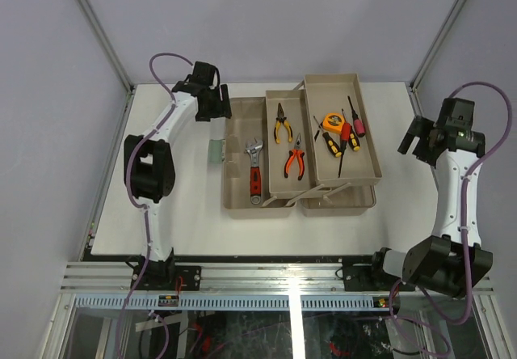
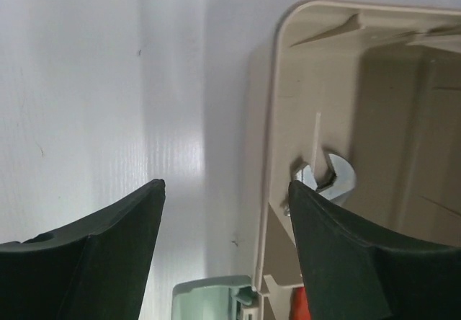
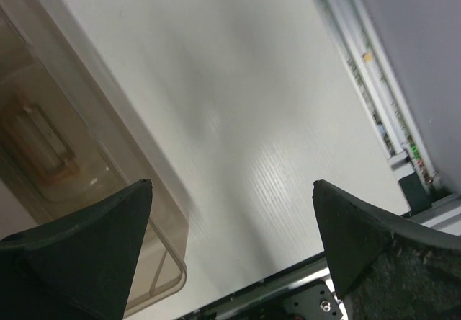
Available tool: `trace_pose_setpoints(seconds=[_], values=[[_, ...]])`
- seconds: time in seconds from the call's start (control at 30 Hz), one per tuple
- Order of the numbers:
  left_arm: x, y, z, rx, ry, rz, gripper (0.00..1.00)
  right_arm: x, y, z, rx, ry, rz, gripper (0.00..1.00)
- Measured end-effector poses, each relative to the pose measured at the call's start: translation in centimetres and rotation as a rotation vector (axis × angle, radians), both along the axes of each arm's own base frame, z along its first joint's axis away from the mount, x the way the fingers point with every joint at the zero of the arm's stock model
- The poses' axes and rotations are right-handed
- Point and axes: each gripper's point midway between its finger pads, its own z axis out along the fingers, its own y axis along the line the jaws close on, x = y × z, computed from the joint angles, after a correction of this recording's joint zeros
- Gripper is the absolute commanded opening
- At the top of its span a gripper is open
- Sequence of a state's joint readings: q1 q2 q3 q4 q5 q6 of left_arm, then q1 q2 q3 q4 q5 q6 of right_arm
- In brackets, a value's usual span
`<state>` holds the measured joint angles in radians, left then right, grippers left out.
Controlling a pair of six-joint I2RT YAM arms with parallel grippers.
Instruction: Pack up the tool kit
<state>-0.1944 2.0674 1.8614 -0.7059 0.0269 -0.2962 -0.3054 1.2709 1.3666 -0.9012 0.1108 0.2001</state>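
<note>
The beige tool box (image 1: pixel 239 206) lies open with its trays spread out. A red-handled wrench (image 1: pixel 254 169) lies in the left base; its steel head shows in the left wrist view (image 2: pixel 328 176). Yellow pliers (image 1: pixel 282 124) and orange pliers (image 1: pixel 294 161) lie in the middle tray. A tape measure (image 1: pixel 332 121) and several screwdrivers (image 1: pixel 349 133) lie in the right tray. My left gripper (image 1: pixel 220 102) (image 2: pixel 225 187) is open and empty over the box's far left wall (image 2: pixel 270 154). My right gripper (image 1: pixel 412 139) (image 3: pixel 230 187) is open and empty, right of the box.
A pale green latch (image 1: pixel 215 150) (image 2: pixel 212 298) sticks out from the box's left side. The box's corner (image 3: pixel 155 255) is at the left of the right wrist view. The table's right edge and a metal rail (image 3: pixel 374 111) are close to the right gripper.
</note>
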Motion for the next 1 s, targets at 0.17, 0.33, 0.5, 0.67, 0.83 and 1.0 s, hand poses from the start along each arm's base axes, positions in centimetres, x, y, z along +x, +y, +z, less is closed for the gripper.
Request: trace_pose_setpoints(seconds=[0.17, 0.33, 0.5, 0.67, 0.83, 1.0], values=[[0.0, 0.5, -2.3, 0.036, 0.044, -0.004, 0.58, -2.0, 1.1, -4.8, 0.089, 0.091, 0.036, 1.00], [0.0, 0.5, -3.3, 0.047, 0.061, -0.016, 0.52, -2.9, 2.8, -7.3, 0.161, 0.140, 0.120, 0.97], [-0.1, 0.1, -3.8, 0.033, 0.062, -0.030, 0.32, -2.6, 4.0, -8.1, 0.209, 0.129, 0.199, 0.93], [-0.5, -0.8, -4.5, 0.008, 0.057, -0.059, 0.28, -2.7, 5.7, -10.0, 0.298, 0.140, 0.262, 0.91], [-1.5, -0.7, -5.3, 0.009, 0.080, -0.068, 0.24, -2.4, 7.9, -11.5, 0.420, 0.136, 0.325, 0.86], [-2.1, -0.6, -5.9, 0.011, 0.099, -0.073, 0.24, -1.6, 9.3, -13.0, 0.535, 0.154, 0.362, 0.80]])
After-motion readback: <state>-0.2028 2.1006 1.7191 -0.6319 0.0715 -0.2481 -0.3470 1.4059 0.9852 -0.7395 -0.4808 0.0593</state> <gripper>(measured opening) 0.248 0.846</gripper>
